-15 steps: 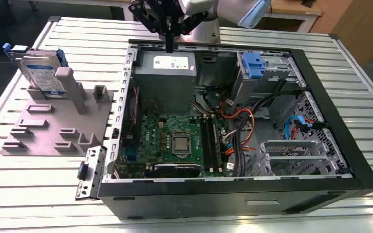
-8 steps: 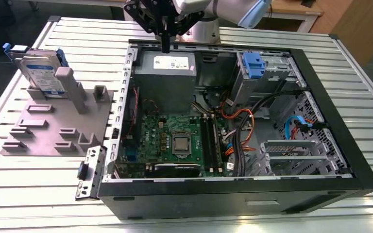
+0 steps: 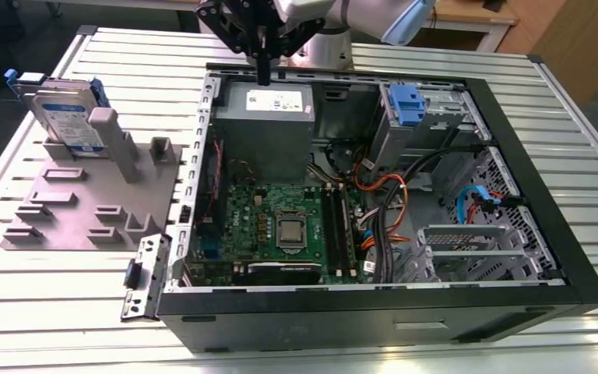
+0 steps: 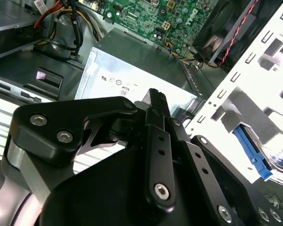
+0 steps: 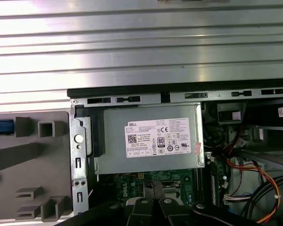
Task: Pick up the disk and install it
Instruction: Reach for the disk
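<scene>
Gripper point(image 3: 264, 76): hangs over far edge of open computer case point(image 3: 382, 312), just above grey power supply box point(image 3: 268, 128). Jaws together, clamped on nothing.

Disk point(image 3: 65, 117): stands upright on edge in grey fixture point(image 3: 81, 202) on slatted metal surface point(image 3: 50, 296), at the exterior view's left. Outside the case, well apart from Gripper. Blue rails along its edges.

Blue latch point(image 3: 407, 105): sits on drive cage at far right inside the case.

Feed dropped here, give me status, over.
Gripper shut, empty, above power supply. Disk standing in fixture, untouched. Case wall lies between them.
</scene>
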`<state>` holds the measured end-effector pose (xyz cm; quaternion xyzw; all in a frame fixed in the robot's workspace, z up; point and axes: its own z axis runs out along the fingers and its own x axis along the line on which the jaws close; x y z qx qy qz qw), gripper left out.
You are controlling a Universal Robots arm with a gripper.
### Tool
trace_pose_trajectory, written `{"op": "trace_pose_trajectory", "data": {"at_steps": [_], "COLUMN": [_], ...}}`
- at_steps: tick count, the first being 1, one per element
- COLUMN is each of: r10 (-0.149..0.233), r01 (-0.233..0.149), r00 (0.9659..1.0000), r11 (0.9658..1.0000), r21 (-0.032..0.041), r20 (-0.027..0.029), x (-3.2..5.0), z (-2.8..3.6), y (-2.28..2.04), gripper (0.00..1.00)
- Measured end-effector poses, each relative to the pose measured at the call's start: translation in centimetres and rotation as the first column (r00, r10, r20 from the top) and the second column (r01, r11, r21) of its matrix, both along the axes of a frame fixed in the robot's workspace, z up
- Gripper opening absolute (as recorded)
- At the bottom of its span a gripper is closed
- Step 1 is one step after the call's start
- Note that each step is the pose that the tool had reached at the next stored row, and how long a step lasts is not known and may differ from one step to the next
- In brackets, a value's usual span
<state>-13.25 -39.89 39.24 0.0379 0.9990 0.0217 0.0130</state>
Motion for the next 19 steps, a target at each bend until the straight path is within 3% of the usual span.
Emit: {"op": "trace_pose_trajectory", "data": {"at_steps": [19], "r10": [0.000], "r01": [0.000], "r00": [1.0000], "r11": [1.0000], "r21": [0.0001], "r20": [0.0000], "x": [-0.53], "z": [-0.18], "y": [0.00], "gripper": [0.11]}}
